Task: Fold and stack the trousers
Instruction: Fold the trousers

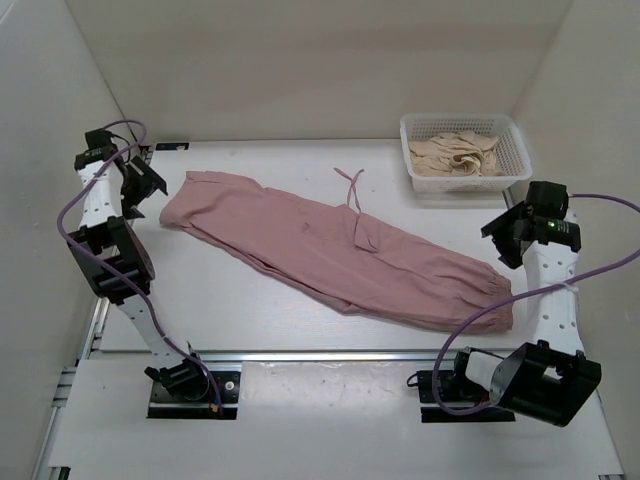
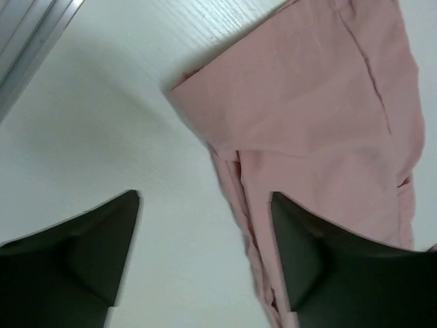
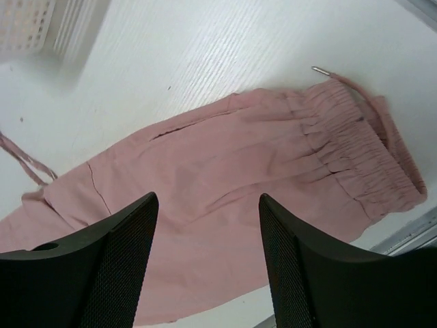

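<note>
Hovering over trousers (image 1: 330, 245): left tool (image 2: 205, 198) spread wide, holding nothing; right tool (image 3: 208, 201) spread too, likewise empty.

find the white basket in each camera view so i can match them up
Top external: white basket in the upper right of the picture, beyond the trousers.
Left wrist: not in it; only the trousers show.
Right wrist: white basket in the upper left corner, trousers below.
Shared landmark: the trousers, in all three views.
</note>
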